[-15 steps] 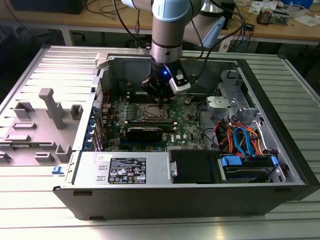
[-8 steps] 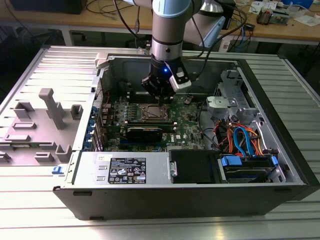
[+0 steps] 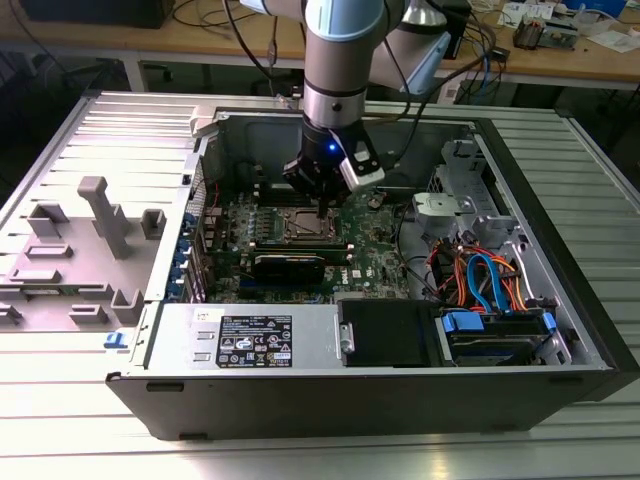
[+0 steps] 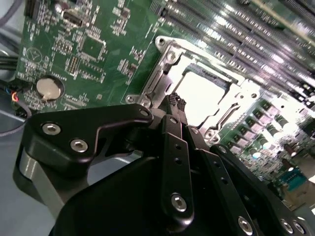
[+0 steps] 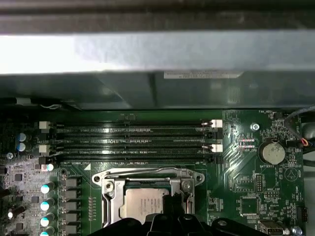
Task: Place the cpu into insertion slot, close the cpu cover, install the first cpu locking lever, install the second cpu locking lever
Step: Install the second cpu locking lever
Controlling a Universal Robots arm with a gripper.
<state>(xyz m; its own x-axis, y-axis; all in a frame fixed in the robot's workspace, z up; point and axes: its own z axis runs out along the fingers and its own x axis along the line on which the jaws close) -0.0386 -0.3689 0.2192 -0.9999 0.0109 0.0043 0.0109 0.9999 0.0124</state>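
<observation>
cpu (image 5: 143, 204) sits flat in the insertion slot (image 5: 114, 202) on the green motherboard (image 5: 246, 184), its dull silver top showing through the window of the cpu cover (image 5: 147, 175), which lies down over it as a silvery frame. in the second wrist view the same chip (image 4: 197, 96) glares bright inside that frame (image 4: 165, 64). the gripper (image 4: 178, 105) is right at the socket's edge, its black fingers (image 4: 172, 129) brought together to a narrow tip with no gap i can see between them; whether that tip pinches a lever or only presses on the metal i cannot tell. just beside the socket run the long black memory slots (image 5: 133, 137), and a round coin battery (image 5: 272, 153) lies on the board near them. from the exterior view, the arm (image 3: 343, 60) reaches straight down into the open computer case (image 3: 560, 250), with the gripper (image 3: 322, 205) over the socket (image 3: 308, 229). a grey fixture tray (image 3: 80, 240) lies outside the case on the exterior view's left, and bundled orange and blue cables (image 3: 480, 275) sit inside on the exterior view's right.
</observation>
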